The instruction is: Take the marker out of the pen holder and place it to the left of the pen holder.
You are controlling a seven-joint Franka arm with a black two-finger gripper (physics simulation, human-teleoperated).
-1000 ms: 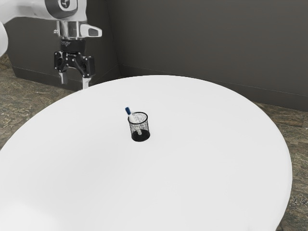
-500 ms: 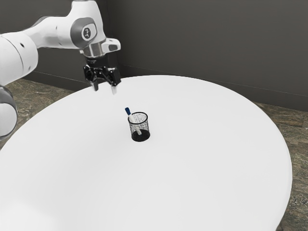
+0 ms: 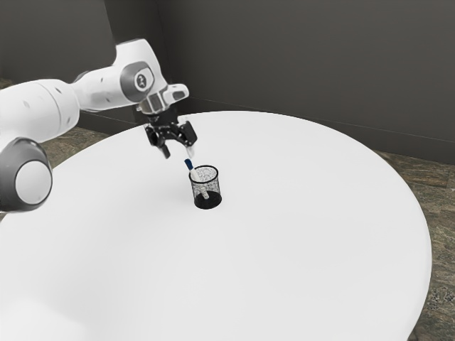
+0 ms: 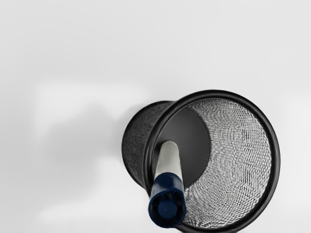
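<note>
Arm (image 3: 106,89) lower, nearer the marker (image 3: 193,172)

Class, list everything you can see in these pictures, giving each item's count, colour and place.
marker: one, white with a dark blue end, leaning in the pen holder, blue end above the rim
pen holder: one, black mesh, standing on the table
table: one, white, rounded edge, under the pen holder
walls: at least two, dark grey, beyond the table
floor: one, mottled brown and grey, around the table
robot arm: one, white and grey, from the exterior view's left
gripper: one, black, open, above the table
</note>
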